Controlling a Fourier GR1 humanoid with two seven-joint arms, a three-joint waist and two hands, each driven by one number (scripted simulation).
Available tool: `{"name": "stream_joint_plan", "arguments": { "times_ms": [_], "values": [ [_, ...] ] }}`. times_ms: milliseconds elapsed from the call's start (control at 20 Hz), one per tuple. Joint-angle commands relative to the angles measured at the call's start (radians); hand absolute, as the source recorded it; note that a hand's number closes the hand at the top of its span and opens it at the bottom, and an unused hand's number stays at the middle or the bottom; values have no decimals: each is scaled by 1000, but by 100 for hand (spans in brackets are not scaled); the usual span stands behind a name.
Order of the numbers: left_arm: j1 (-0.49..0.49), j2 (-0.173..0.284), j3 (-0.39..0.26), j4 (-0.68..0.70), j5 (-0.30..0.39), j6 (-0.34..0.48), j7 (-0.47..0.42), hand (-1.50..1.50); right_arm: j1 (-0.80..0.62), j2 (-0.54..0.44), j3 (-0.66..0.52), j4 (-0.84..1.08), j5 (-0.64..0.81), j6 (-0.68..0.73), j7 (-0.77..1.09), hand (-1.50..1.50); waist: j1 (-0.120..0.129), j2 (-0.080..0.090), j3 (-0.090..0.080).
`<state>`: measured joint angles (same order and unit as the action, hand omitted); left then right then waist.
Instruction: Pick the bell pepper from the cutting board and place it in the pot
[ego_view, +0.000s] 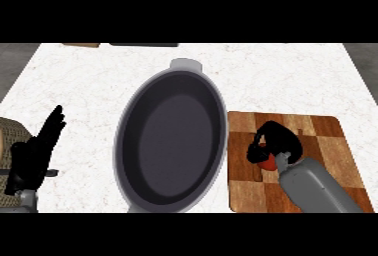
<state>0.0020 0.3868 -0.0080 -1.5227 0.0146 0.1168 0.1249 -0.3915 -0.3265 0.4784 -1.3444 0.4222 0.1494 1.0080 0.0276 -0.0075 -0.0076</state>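
No readable text, no labels, no brands, no numbers, no signs on anything in view

The right hand (275, 141) curls round the red bell pepper (269, 161) on the cutting board (325, 131), beside the pot (171, 140).

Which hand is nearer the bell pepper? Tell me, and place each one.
Right. The right hand is curled over the bell pepper on the cutting board. The left hand rests open left of the pot, at the view's left edge.
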Motion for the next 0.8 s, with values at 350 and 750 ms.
{"name": "stream_joint_plan", "arguments": {
  "times_ms": [350,750],
  "values": [
    [-62,-6,-48,14,-31,-10,41,0,-301,322,610,-201,247,-20,91,150,79,-9,5],
    [-29,2,-15,36,-7,-13,29,0,-510,324,664,-355,500,-96,315,150,30,-18,3]
  ]
}}
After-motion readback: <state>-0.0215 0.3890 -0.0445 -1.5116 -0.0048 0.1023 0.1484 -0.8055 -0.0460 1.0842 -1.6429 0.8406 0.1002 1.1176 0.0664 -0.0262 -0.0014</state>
